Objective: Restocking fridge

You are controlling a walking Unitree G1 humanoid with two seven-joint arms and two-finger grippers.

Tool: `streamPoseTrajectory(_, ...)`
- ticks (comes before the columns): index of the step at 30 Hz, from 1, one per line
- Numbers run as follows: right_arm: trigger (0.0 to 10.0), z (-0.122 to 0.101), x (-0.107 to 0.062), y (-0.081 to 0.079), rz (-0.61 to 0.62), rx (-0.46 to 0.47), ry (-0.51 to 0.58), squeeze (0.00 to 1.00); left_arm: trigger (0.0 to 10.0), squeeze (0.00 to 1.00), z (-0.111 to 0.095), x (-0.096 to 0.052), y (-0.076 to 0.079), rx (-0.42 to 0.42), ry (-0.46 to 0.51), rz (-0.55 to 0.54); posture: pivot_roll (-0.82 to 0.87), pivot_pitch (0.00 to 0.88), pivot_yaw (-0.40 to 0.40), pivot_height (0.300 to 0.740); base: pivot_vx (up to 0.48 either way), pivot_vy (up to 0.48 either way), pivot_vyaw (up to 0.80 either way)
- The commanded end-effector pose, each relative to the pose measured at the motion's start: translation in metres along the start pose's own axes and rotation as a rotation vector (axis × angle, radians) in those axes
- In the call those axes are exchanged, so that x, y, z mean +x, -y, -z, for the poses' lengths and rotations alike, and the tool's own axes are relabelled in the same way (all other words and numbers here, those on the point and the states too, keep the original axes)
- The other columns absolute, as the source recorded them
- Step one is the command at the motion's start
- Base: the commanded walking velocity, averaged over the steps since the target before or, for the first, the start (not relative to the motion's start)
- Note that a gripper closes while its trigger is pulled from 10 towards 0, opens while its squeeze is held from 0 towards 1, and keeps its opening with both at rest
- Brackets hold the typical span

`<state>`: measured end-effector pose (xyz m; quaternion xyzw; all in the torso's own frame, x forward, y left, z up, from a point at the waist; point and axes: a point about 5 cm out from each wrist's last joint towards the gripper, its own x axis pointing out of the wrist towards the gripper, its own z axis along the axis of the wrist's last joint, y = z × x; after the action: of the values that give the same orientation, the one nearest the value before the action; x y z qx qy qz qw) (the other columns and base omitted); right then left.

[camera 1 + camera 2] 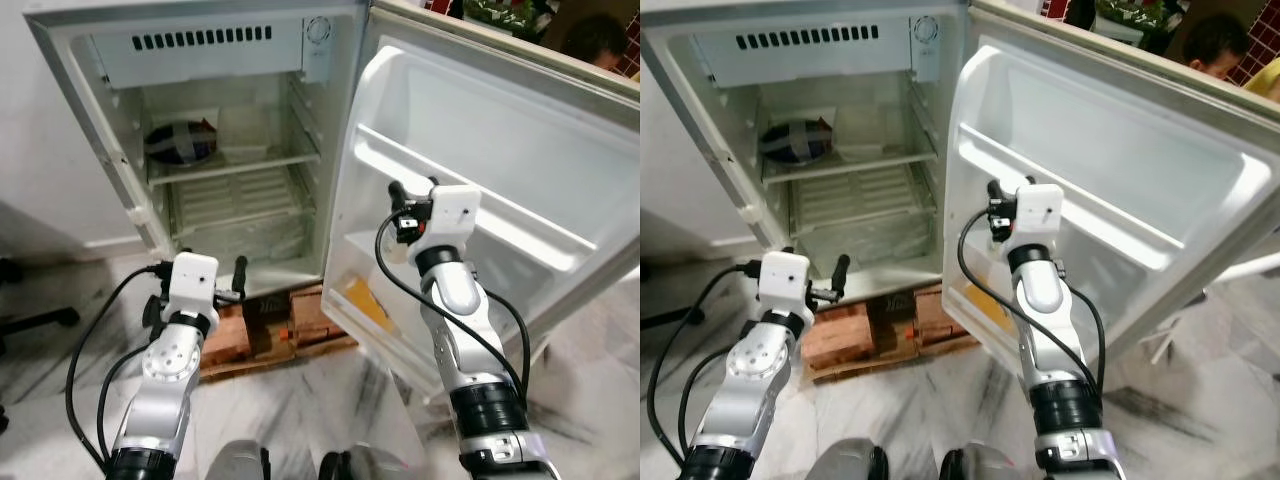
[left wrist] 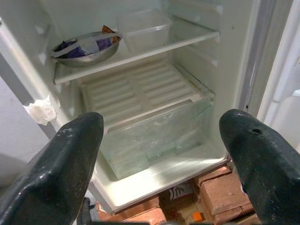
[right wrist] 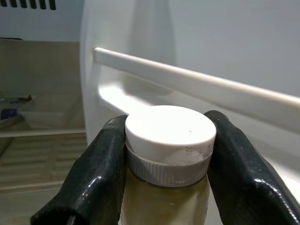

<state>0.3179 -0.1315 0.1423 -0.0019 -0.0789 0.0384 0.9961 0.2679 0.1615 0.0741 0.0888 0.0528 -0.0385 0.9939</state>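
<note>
We have the right gripper (image 3: 166, 164) clamped on the neck of a clear bottle with white ribbed screw cap (image 3: 169, 140), beside the white fridge door shelf (image 1: 470, 215); likely heavy, slippery; left gripper (image 2: 164, 154) idle, fingers apart

The fridge (image 1: 120, 160) is smooth, shiny white plastic inside. A shiny metal bowl (image 2: 86, 49) sits on its shelf, by a clear plastic box (image 2: 143, 29). The drawer (image 2: 154, 136) is see-through plastic. The bottle's cap (image 3: 169, 140) is matt white plastic with ridges. The bricks (image 1: 240, 335) look rough. The floor (image 1: 300, 410) is glossy stone.
</note>
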Motion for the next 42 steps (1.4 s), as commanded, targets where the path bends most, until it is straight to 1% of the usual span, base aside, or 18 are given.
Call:
streamPoseTrajectory(1,10.0,-0.009,0.003,0.000,-0.001,0.003,0.039,0.00,10.0,0.00,0.001,-0.001,-0.001,0.010,-0.006,0.001,0.11,0.069,-0.034,0.740,0.000,-0.480,0.00)
streamPoseTrajectory(3,10.0,-0.008,0.003,0.001,0.002,-0.004,0.036,0.00,10.0,0.00,0.002,-0.001,-0.001,0.004,-0.011,0.001,0.11,0.069,-0.034,0.740,0.000,-0.480,0.00)
streamPoseTrajectory(5,10.0,-0.008,0.003,0.001,0.003,-0.005,0.035,0.00,10.0,0.00,-0.001,-0.001,0.000,0.004,0.009,0.009,0.11,0.068,-0.032,0.740,0.000,-0.476,0.00)
streamPoseTrajectory(8,10.0,-0.008,0.003,0.002,0.004,-0.004,0.035,0.00,10.0,0.00,-0.002,-0.001,0.000,-0.013,0.013,0.011,0.11,0.068,-0.032,0.740,0.000,0.000,0.00)
streamPoseTrajectory(23,10.0,-0.007,0.002,0.001,-0.001,0.009,0.037,0.00,10.0,0.00,-0.001,-0.001,-0.002,-0.009,0.007,-0.012,0.11,0.072,-0.032,0.740,0.000,0.000,0.00)
streamPoseTrajectory(27,10.0,-0.009,0.002,-0.003,-0.019,0.036,0.046,0.00,10.0,0.00,0.000,-0.001,-0.003,-0.011,0.007,-0.018,0.11,0.073,-0.032,0.740,0.000,0.000,0.00)
streamPoseTrajectory(28,10.0,-0.010,0.001,-0.006,-0.036,0.063,0.054,0.00,10.0,0.00,-0.001,-0.001,-0.003,-0.011,0.008,-0.021,0.11,0.074,-0.031,0.740,0.000,0.000,0.00)
streamPoseTrajectory(29,10.0,-0.011,0.001,-0.007,-0.040,0.068,0.057,0.00,10.0,0.00,-0.001,-0.001,-0.003,-0.011,0.008,-0.022,0.11,0.074,-0.031,0.740,0.000,0.000,0.00)
streamPoseTrajectory(35,10.0,-0.010,0.001,-0.007,-0.040,0.069,0.055,0.00,10.0,0.00,-0.003,0.000,-0.003,-0.018,0.019,-0.041,0.11,0.076,-0.032,0.740,0.000,0.000,0.00)
streamPoseTrajectory(42,10.0,-0.010,0.001,-0.006,-0.039,0.069,0.055,0.00,10.0,0.00,-0.004,0.000,-0.002,-0.019,0.031,-0.025,0.11,0.076,-0.032,0.740,0.000,0.000,0.00)
